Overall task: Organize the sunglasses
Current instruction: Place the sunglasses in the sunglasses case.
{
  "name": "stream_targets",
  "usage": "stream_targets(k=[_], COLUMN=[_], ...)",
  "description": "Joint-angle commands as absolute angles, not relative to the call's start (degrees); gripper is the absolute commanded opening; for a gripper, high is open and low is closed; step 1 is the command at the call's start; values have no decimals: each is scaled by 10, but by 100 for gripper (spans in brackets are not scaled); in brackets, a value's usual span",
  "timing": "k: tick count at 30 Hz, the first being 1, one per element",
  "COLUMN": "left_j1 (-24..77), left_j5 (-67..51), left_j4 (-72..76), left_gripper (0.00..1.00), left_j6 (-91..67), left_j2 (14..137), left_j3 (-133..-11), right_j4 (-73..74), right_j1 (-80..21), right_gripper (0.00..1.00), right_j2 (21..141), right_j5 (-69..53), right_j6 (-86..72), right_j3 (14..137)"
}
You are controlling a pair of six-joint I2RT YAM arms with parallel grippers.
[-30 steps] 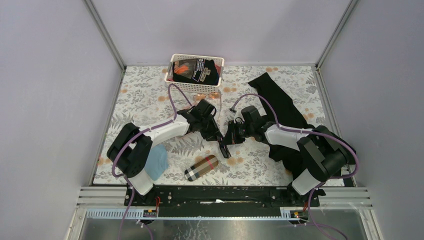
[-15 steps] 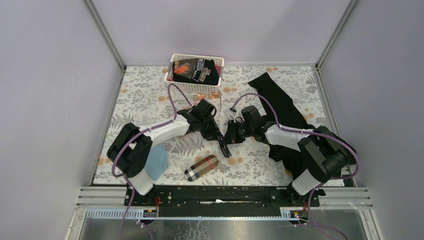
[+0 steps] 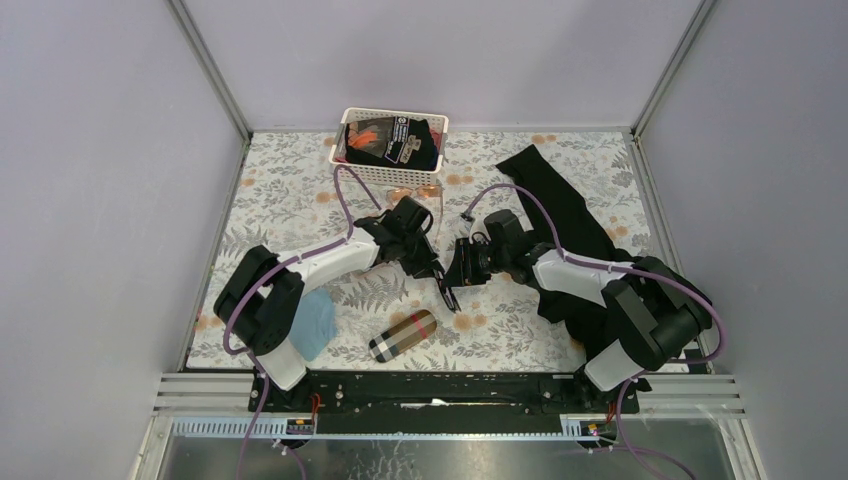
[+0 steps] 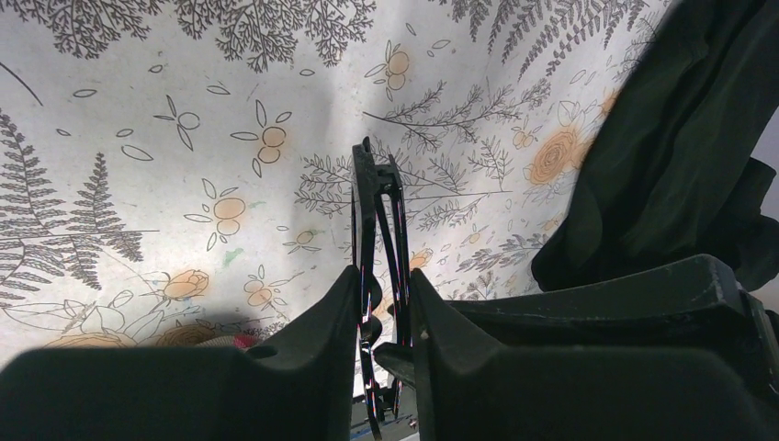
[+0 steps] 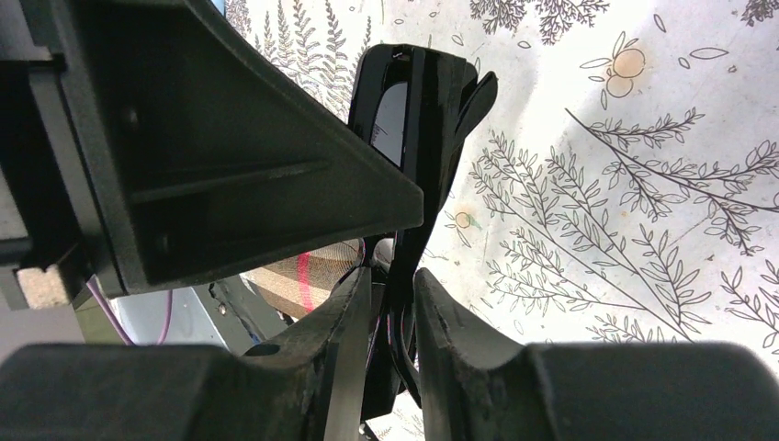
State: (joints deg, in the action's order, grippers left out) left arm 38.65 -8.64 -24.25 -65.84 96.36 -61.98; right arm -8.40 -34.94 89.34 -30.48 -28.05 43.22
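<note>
At mid-table: slim black-framed sunglasses with dark lenses (image 3: 446, 292) are found between the tips of the two arms, over the floral table cover (image 3: 290, 200).
Left gripper (image 4: 381, 276): clamped on the black pair, one finger against each side.
Right gripper (image 5: 393, 276): fingers are set close on either side of the same frame; whether they press on it cannot be told.
Far side: thin wire-framed sunglasses with orange-pink lenses (image 3: 412, 192) are laid just before a white plastic basket (image 3: 390, 175).
Near edge: a plaid oblong case (image 3: 402, 335) and a light-blue cloth (image 3: 315, 322) are laid apart.

Besides the one basket (image 3: 380, 172) there are two sunglasses, a black pair (image 3: 447, 296) and seemingly a pink-tinted pair (image 3: 400, 192), one plaid case (image 3: 403, 335) and one blue cloth (image 3: 315, 322).
</note>
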Motion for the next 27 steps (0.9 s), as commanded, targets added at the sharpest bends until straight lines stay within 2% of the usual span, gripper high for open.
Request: stream_targets(k=[1,6,11,14,21,27], left_j1=[391,391,391,391,379,330], left_j5=[-66,-65,-51,-47,-9,61], left_j4=[-253,-256,-272,-278,-388,-489], left_gripper=[0,0,0,0,0,0], left_j6=[-659,-661,-664,-668,-682,-745], left_j2=[972,973,972,976,990,946], left_j3=[-635,-634,-640,-647,-724,-770], right_j4=[-75,-69,-35,-7,85,130], right_j1=[-357,-357,-357,-357,-356,-354], right_gripper=[31,35,60,71,76,78], right_j2=[869,865,823,795,718,670], right_j5=[-302,-300,-275,-263,-166,-61], right_j6=[-269,-270,-268,-262,-242,-240], right_j3=[451,451,466,479,504,512])
